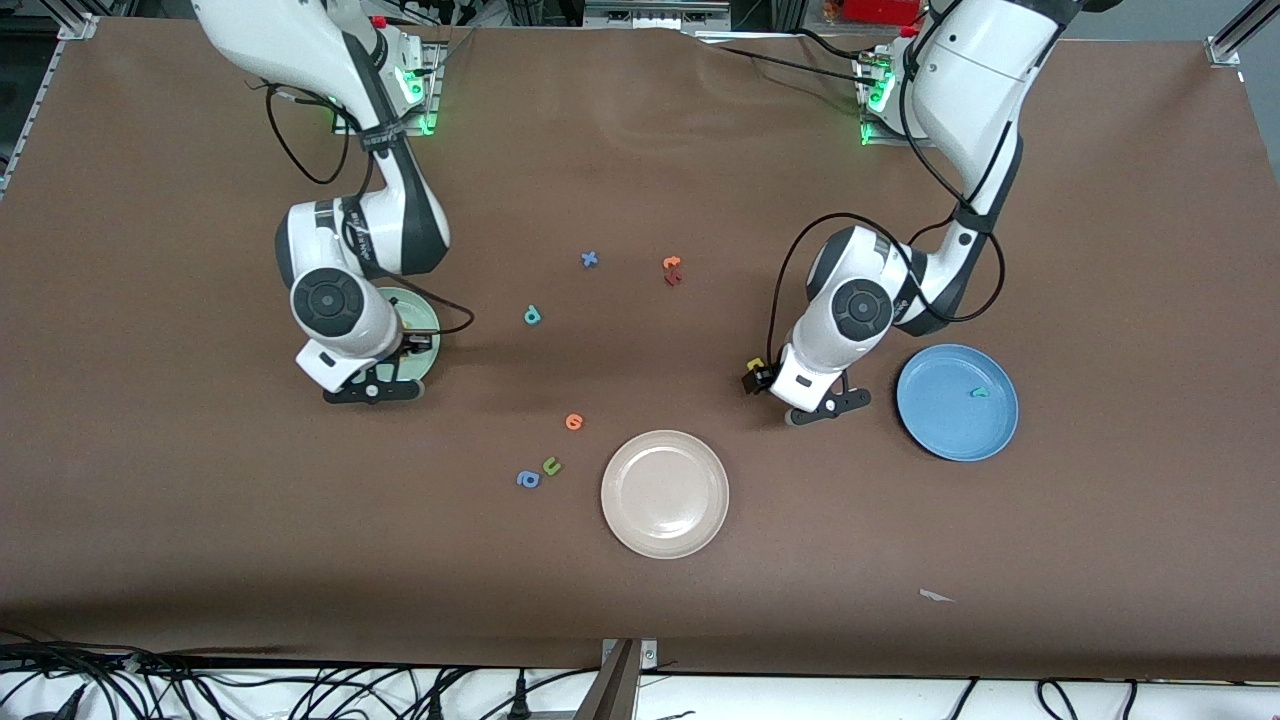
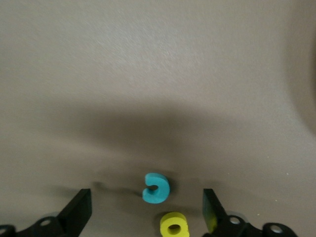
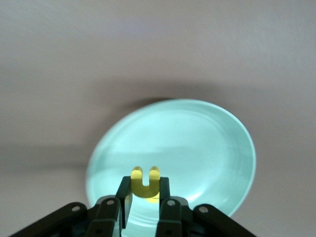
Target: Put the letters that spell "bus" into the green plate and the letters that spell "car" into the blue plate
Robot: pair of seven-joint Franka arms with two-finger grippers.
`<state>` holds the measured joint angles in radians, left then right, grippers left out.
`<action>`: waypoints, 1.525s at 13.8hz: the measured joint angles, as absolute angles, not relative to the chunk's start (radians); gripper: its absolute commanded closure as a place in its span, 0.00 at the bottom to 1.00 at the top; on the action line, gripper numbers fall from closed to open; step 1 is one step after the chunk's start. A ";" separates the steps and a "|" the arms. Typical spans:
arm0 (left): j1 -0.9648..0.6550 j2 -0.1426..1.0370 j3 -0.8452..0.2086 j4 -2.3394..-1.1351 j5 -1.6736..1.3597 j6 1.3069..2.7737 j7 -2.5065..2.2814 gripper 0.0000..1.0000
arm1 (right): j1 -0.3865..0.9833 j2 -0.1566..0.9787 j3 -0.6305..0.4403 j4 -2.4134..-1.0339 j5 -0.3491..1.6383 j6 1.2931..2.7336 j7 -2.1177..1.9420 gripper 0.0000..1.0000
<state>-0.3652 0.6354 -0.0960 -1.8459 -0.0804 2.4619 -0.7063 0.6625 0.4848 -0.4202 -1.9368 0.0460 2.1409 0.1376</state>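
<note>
Right gripper (image 3: 143,207), jaws clamping small yellow foam "u" (image 3: 145,183) over round mint-green plate (image 3: 207,143), should release low; left gripper (image 2: 148,210), jaws spread, straddles teal foam "c" (image 2: 156,188) on table

The table (image 1: 150,400) is plain brown. One plate (image 3: 197,143) is pale mint green, one plate (image 1: 955,420) medium blue, one plate (image 1: 640,520) cream-white. The "u" (image 3: 145,183) is yellow, the "c" (image 2: 156,188) teal, the "a" (image 2: 174,224) yellow; the letter (image 1: 978,391) in the blue plate is teal
</note>
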 measured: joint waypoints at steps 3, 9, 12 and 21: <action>-0.376 0.656 -0.095 -1.832 -0.080 2.462 -0.718 0.34 | 0.592 0.528 -0.423 -1.997 0.046 2.215 0.053 0.01; -0.376 0.659 -0.092 -1.822 -0.079 2.462 -0.717 0.64 | 0.599 0.508 -0.409 -1.942 0.156 2.123 0.055 0.01; -0.375 0.659 -0.091 -1.821 -0.079 2.462 -0.717 0.71 | 0.672 0.483 -0.399 -1.888 0.203 2.057 0.223 0.02; -0.343 0.628 -0.071 -1.798 -0.074 2.420 -0.604 0.75 | 0.852 0.470 -0.343 -2.015 0.209 2.296 0.473 0.06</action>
<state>-0.3429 0.6281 -0.0706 -1.7980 -0.0742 2.4203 -0.6045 0.8516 0.4697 -0.3428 -2.0151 0.2094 2.2959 0.4730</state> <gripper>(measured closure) 0.744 0.057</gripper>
